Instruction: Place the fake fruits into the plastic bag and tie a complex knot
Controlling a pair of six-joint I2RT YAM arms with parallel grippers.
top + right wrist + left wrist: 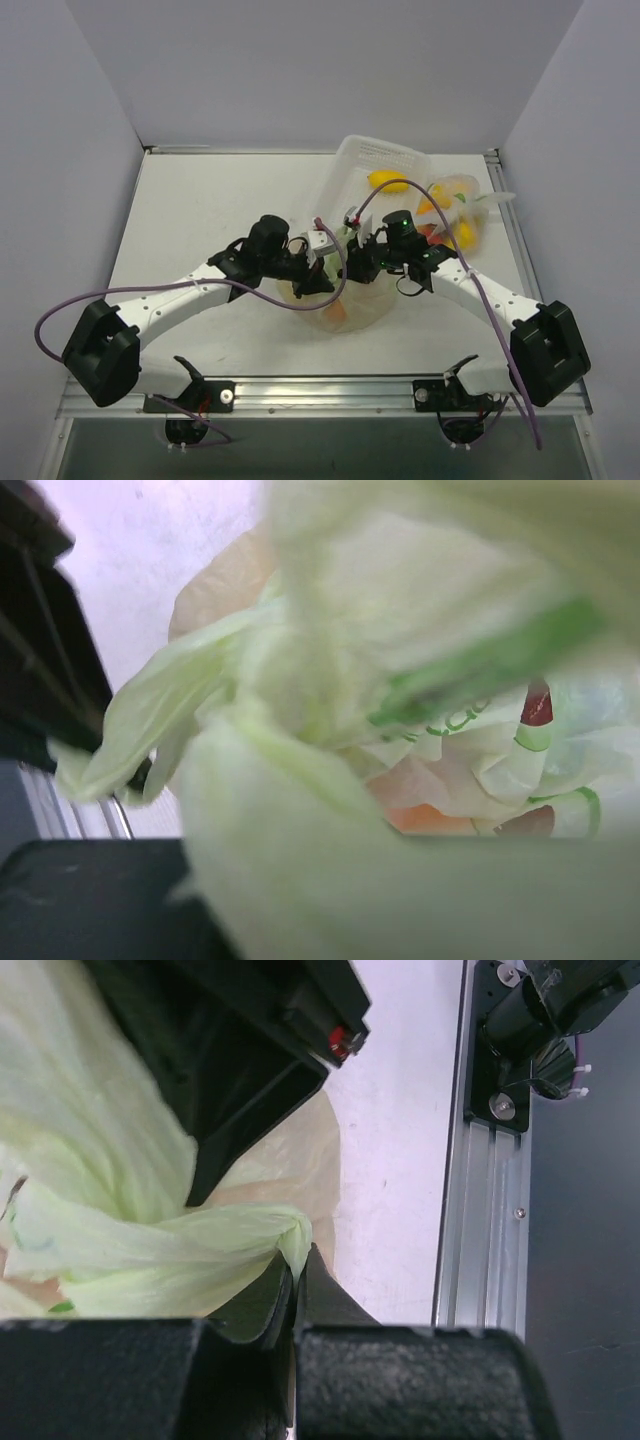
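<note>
Now, nearest the robot, the plastic bag (pixel 345 305) slumps on the worktop (pixel 200 200) at the middle, fruits (pixel 336 311) showing orange through its thin green film. Just above its gathered mouth the two claws meet almost nose to nose. The left claw (pixel 297 1256) is clamped together on a twisted strand (pixel 180 1242) of the bag's film, and seen from its wrist that strand runs straight off its tip toward the bag's body. From overhead, the strand's long axis lies roughly across the worktop, from the left claw toward the right claw (pixel 360 266), which sits just beside it on the bag's right. The right claw is closed too; its own camera is smothered in blurred green film, so whether any film is pinched in it I cannot tell. By my reading the knot is the step in hand, and the coming move turns on that short strand lying between the two claws, nearer the left one, which has it. Farther back, a white basket (pixel 375 165) stands upright with a yellow fruit (pixel 388 181) inside, and a clear bag (pixel 462 205) holding more fruit rests just beside it at the far right.
</note>
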